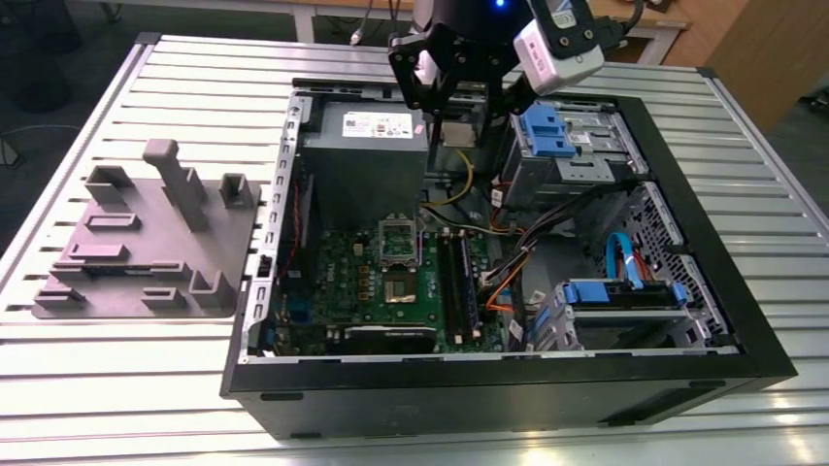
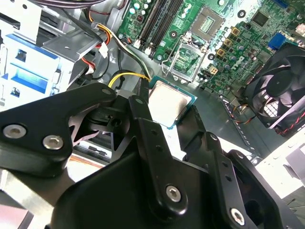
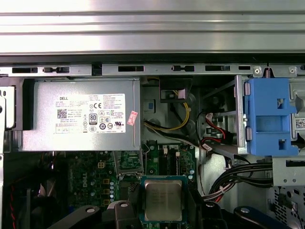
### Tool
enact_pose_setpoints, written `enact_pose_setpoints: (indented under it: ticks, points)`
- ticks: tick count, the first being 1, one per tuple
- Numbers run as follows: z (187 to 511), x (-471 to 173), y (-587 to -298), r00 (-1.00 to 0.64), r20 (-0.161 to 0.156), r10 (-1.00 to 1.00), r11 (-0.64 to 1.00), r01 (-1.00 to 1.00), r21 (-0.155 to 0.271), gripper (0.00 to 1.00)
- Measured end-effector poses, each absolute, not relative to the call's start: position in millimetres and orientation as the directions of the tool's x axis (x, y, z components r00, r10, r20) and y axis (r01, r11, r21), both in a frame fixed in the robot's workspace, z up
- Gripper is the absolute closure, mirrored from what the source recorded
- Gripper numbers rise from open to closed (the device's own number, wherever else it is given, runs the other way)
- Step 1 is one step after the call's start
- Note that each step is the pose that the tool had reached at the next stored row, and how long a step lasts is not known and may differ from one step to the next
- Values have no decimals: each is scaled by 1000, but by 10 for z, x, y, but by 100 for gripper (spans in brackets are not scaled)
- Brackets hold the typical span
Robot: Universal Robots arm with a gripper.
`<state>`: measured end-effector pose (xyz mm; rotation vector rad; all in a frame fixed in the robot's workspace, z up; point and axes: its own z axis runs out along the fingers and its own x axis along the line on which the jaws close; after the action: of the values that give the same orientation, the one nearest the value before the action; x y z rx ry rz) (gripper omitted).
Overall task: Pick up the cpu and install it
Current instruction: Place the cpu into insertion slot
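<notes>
Holding the cpu [image 1: 456, 133], a small flat square chip with silver-grey metal top and thin darker rim, in the black two-fingered hand [image 1: 456, 124]. Closed narrow on it, fingers [image 3: 127, 210] pressing two opposite edges. Same clamp in both wrist views: cpu [image 3: 163, 200] and cpu [image 2: 170, 101] pinched at the tip of the hand [image 2: 169, 107].

Carried flat, metal top facing up toward the wrist cameras. Square outline, equal sides, edges running roughly parallel to the case walls in the first wrist view.

Hanging above the open black computer case [image 1: 725, 291], clear of everything inside, near its far wall in the exterior view, over the gap between the grey metal power supply box [image 3: 76, 114] and the blue plastic drive bracket [image 3: 267, 117].

Well apart from the metal-framed square socket [image 1: 400, 282] on the green motherboard [image 1: 337, 282]; hinged frame flipped open in the second wrist view.

Close under the hand: yellow and black cable bundle [image 1: 460, 189]. Just beside the socket, on the exterior view's right: long black memory sticks [image 1: 460, 277]. Black fan [image 2: 281, 90] past the board edge.

On the ribbed aluminium table [image 1: 130, 388], at the exterior view's left of the case: grey plate with upright fixtures [image 1: 143, 243].
</notes>
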<state>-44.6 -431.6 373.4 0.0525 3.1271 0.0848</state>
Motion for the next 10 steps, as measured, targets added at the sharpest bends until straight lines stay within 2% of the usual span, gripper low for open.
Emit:
enact_pose_setpoints:
  ticks: [10]
  points:
    - [3727,-475,-4332,-999,-12,34,998,33,54,53]
